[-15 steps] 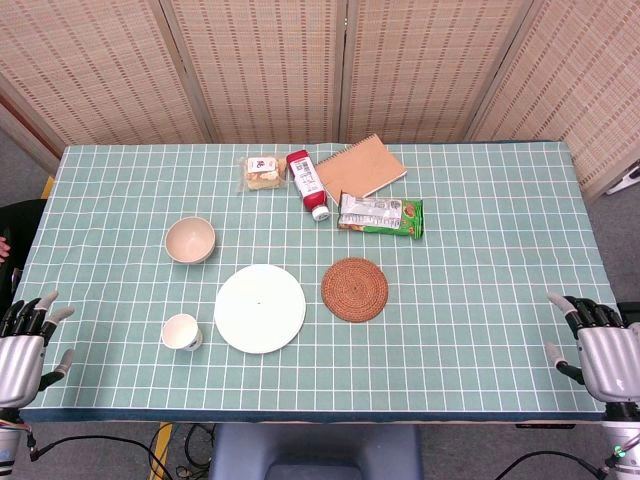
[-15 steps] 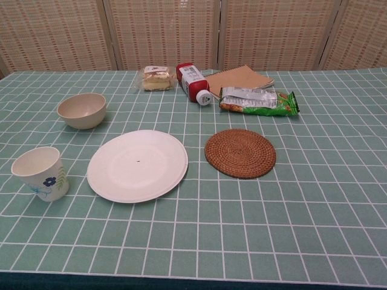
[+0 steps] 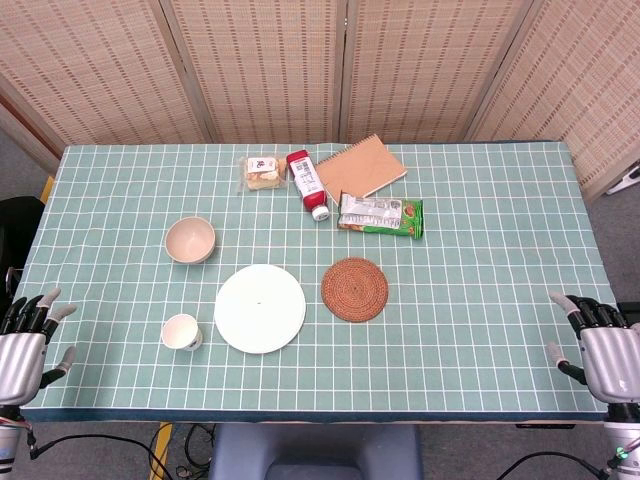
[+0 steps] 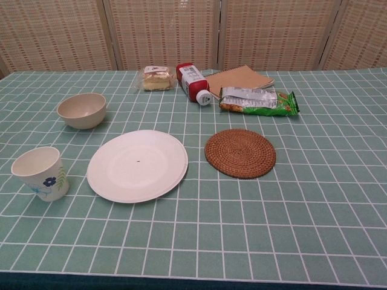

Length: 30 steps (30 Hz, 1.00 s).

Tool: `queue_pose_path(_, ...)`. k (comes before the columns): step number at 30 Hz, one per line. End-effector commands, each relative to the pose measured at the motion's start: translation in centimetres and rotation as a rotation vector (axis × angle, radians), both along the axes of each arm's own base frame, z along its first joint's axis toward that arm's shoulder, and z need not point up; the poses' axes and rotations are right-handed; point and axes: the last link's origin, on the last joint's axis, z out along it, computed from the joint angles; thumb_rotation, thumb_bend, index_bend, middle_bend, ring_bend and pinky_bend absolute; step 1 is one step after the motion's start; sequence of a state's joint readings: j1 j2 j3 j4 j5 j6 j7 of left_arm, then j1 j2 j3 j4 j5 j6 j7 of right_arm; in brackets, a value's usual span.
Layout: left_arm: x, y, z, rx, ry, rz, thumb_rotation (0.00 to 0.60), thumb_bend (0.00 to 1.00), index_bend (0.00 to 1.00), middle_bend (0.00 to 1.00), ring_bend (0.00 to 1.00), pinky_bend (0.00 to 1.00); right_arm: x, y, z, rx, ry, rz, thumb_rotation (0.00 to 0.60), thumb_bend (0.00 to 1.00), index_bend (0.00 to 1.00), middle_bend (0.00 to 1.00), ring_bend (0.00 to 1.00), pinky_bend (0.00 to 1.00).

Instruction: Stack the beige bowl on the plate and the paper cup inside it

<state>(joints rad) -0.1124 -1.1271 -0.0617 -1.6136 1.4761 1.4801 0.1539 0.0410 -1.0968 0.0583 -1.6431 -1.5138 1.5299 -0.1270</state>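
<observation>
- The round white plate [image 3: 260, 308] lies flat near the front of the green checked counter [image 3: 480, 260], bare on top.
- The small beige bowl [image 3: 190, 240] stands upright behind and to the left of the plate, apart from it.
- The white paper cup with a blue flower print [image 4: 39, 173] stands upright just left of the plate, not touching it.
- The round woven rattan coaster [image 3: 355, 289] lies just right of the plate.
- At the far side lie a wrapped sandwich [image 3: 262, 172], a red bottle on its side [image 3: 307, 183], a brown spiral notebook [image 3: 362, 167] and a green snack packet [image 3: 381, 216].
- The left hand [image 3: 24, 345] hovers off the counter's front left corner, fingers spread, holding nothing.
- The right hand [image 3: 603, 350] hovers off the front right corner, fingers likewise apart and empty.
</observation>
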Motion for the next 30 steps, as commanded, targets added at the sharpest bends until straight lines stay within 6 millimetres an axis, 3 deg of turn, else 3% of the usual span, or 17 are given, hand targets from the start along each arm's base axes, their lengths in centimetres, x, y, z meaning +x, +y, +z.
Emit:
queue_pose_path(1,0.2,0.7,0.0,-0.009,-0.007,-0.026,0.6,0.33,0.24,0.1,0.12,0.08,0.1,0.0,0.2,-0.006,0.004,0.006,0.6,0.26,0.2,0.24,0.2,0.24)
queue_pose_path(8,0.6,3.9,-0.1,-0.067,-0.029,-0.086,0.6,0.33,0.25,0.12,0.15,0.08,0.7,-0.2,1.1,-0.026,0.021,0.021,0.6,0.26,0.2,0.24,0.2,0.24)
queue_pose_path(24,4.0,14.8,-3.0,-0.217,-0.063,-0.157,0.6,0.33,0.27,0.19,0.21,0.15,1.9,-0.4,2.5,-0.037,0.05,0.04,0.6,0.26,0.2,0.24,0.2,0.24)
queue_pose_path(30,5.0,17.8,-4.9,-0.25,-0.031,-0.158,0.6,0.33,0.28,0.33,0.3,0.25,1.9,-0.4,2.6,-0.035,0.054,0.032,0.6,0.26,0.2,0.24,0.2,0.24)
